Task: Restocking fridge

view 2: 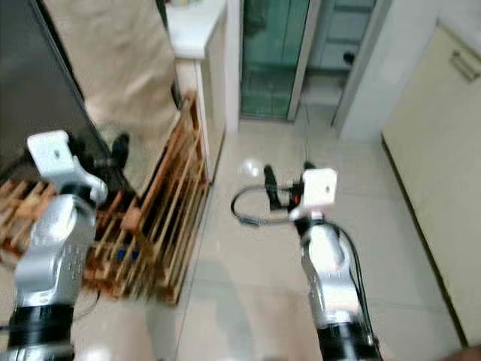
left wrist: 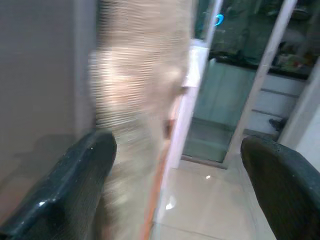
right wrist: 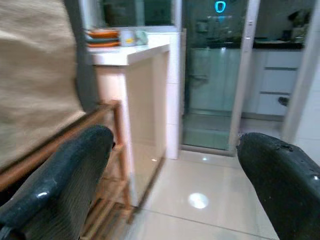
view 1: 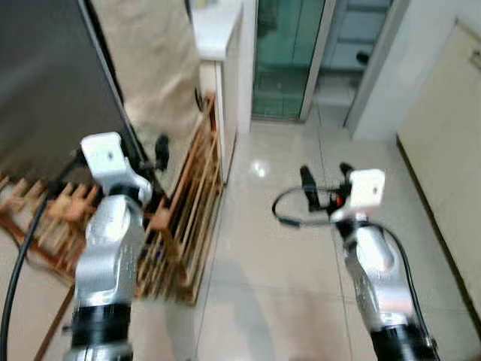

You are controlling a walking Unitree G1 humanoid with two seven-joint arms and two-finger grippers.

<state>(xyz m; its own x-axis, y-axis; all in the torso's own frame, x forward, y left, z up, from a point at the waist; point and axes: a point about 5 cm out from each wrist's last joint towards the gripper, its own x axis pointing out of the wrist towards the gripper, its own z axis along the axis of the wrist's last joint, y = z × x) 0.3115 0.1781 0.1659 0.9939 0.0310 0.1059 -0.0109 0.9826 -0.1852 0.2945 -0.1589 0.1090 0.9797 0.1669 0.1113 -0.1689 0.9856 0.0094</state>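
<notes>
step judged: transit or approach phase of restocking; nothing is carried. the left gripper [view 1: 154,154] is held up at centre left of the head view, its black fingers [left wrist: 75,185] spread wide with nothing between them. the right gripper [view 1: 325,184] is held at centre right over the pale tiled floor [view 1: 285,286], fingers [right wrist: 65,185] likewise apart and empty.

the fridge is taken to be the dark grey panel [view 1: 52,83] filling the upper left of the frame (a judgement; no handle or door seam can be made out, and the views are motion-blurred). no stock item is visible.

next move, as judged: the body is to be turned toward the dark panel, and its door edge or the goods located before any reach.

edges and room: a wooden slatted rack [view 1: 188,218] leans at lower left, just beside the left arm, so clearance there is poor. a white counter [view 1: 218,30] stands at top centre beside a glass sliding door [view 1: 289,60]. a cream cabinet [view 1: 451,150] bounds the right edge. open floor lies down the middle.
</notes>
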